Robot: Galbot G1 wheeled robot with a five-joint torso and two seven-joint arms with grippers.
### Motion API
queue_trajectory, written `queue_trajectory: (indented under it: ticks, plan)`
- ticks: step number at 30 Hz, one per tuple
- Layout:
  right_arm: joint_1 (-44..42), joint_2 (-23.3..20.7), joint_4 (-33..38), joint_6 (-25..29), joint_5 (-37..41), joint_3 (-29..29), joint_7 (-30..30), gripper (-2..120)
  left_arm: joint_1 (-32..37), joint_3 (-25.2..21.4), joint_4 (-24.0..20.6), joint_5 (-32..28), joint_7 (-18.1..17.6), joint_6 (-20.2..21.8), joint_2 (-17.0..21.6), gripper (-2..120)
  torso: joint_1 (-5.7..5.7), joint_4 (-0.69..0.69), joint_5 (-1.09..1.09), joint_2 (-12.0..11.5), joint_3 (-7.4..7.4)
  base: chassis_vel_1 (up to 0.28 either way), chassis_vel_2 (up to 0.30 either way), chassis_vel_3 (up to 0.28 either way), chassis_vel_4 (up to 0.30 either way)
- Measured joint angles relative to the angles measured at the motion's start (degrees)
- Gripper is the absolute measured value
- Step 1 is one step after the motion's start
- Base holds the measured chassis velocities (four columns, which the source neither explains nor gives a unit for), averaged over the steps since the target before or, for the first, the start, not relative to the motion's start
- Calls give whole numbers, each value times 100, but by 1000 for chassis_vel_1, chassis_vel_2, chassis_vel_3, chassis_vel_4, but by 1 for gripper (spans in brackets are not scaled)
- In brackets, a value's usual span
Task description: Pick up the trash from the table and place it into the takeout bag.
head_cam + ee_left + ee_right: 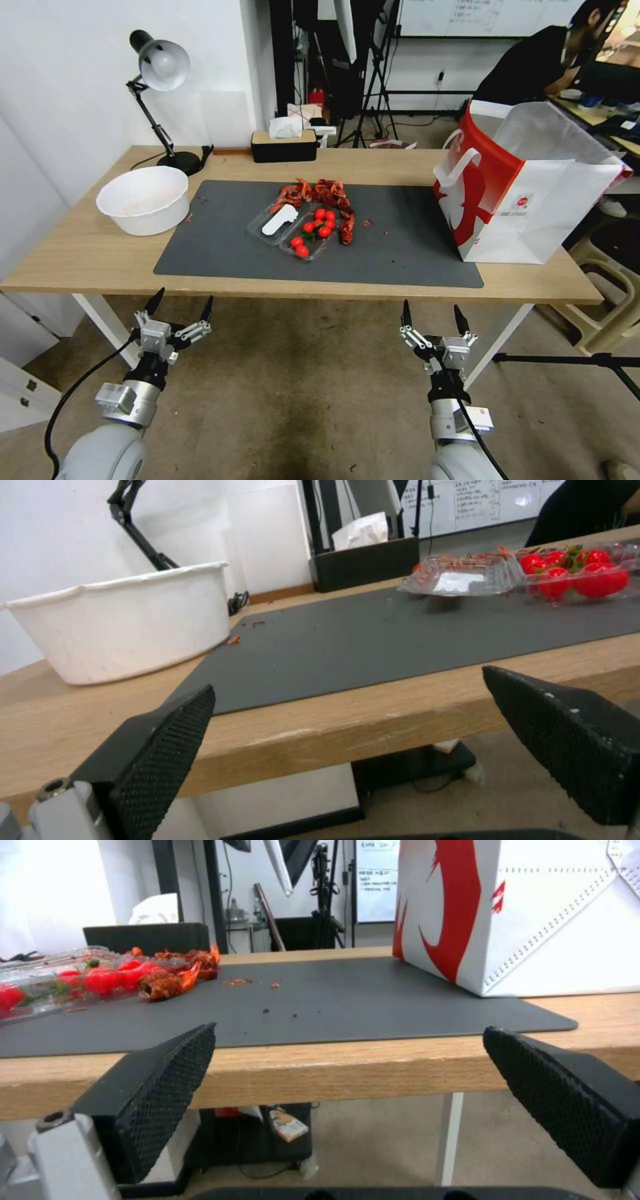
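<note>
Two tools, both released, fingers spread wide, held level in front of the near edge of the surface, just above its height, and touching nothing: left tool [179, 308] in front of the near left stretch, right tool [432, 316] in front of the near right stretch. Textured black pads on each, seen close in the wrist views: left tool [347, 740], right tool [347, 1100].

Beyond them, one long light-wood surface [80, 253] on white legs, carrying one dark grey mat [220, 247].

At the middle of the mat, the trash: one clear plastic clamshell tray [288, 230] lying open in two halves; one white flat piece [279, 219] in the left half; about eight red cherry tomatoes [315, 230] in the right half; one heap of red crayfish shells [320, 193] curving along the tray's far and right sides, touching it. A few red crumbs [373, 225] scattered on the mat to the right.

One takeout bag [527, 193], red and white, upright and open-topped, on the right end, its near left corner on the mat; white loop handle toward the middle.

One white bowl [143, 199] on bare wood left of the mat. One black desk lamp [160, 67] behind the bowl. One black tissue box [284, 145] at the far edge.

Beyond: white wall at left, tripods and stands, a whiteboard, brown floor underneath.
</note>
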Motion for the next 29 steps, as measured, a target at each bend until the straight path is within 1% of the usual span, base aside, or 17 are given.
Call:
queue_trajectory:
  ticks: [29]
  plan:
    - [36,-23,-50,23,7,-5,5,100,-59,10,43,37,2,11,-56,100,0,0,0,0,0,0,0,0,0]
